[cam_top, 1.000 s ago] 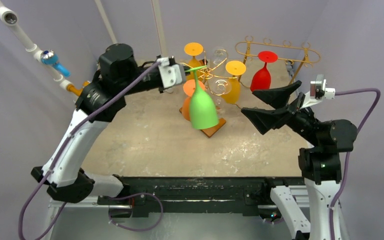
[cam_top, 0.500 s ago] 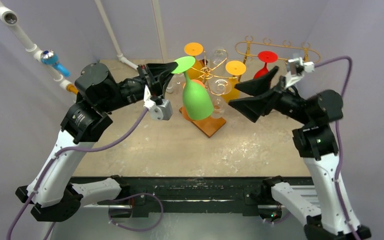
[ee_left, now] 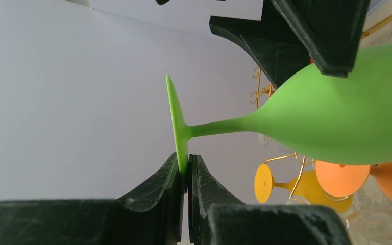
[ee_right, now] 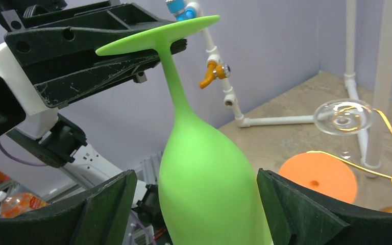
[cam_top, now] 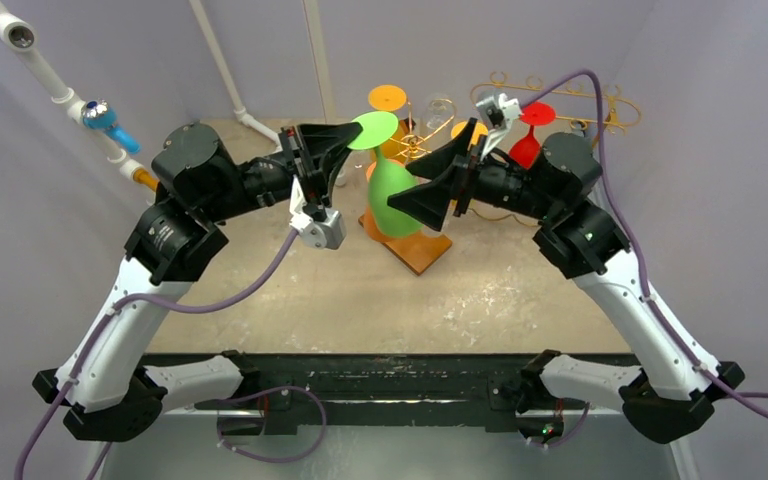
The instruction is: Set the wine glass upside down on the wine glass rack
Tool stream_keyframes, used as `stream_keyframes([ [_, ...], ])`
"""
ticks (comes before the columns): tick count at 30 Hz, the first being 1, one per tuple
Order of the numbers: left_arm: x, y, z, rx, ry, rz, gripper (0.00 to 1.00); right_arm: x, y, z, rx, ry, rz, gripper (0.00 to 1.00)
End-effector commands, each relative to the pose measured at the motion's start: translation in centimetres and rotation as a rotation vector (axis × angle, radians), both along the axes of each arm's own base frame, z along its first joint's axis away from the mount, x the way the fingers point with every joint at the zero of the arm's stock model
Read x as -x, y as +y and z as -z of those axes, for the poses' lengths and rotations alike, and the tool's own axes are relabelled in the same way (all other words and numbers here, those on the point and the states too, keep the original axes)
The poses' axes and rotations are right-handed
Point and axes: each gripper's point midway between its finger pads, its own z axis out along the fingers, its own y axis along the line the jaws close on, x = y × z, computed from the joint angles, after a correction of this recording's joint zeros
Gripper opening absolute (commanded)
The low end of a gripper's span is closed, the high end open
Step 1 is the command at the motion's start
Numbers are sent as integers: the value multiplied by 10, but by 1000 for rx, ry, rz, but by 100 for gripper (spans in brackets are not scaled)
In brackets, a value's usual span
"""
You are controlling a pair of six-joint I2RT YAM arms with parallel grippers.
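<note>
Green glass (cam_top: 387, 196) still pinched by foot in L claw (ee_left: 185, 168); R claw (ee_right: 195, 177), wide apart, now straddles its bowl.

Top view: the right gripper (cam_top: 402, 186) covers the right side of the glass (cam_top: 380, 195) bowl. Left wrist view cuts the bowl at the right edge, and right wrist view cuts it at the bottom.

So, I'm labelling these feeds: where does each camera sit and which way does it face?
Top external: above and behind the bases, looking down on the table; both arms show.
Left wrist: on the left arm, looking along the left pincer, shut on the foot of the green wine glass.
Right wrist: on the right arm, looking past the open right pincer at the glass's bowl.
Shared: both wrist views show the glass and the other pincer.
</note>
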Motion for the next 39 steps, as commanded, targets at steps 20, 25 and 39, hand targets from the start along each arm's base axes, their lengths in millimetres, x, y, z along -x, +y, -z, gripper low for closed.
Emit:
stream_keyframes([
  [20,38,7,-23,53,-58,104,16,27,30,9,-65,-103,21,65],
  [25,34,10,-3,104,163,81,94,17,4,29,-41,-149,163,62],
  [39,26,42,21,261,450,-94,100,-73,-202,73,116,-130,1099,59],
])
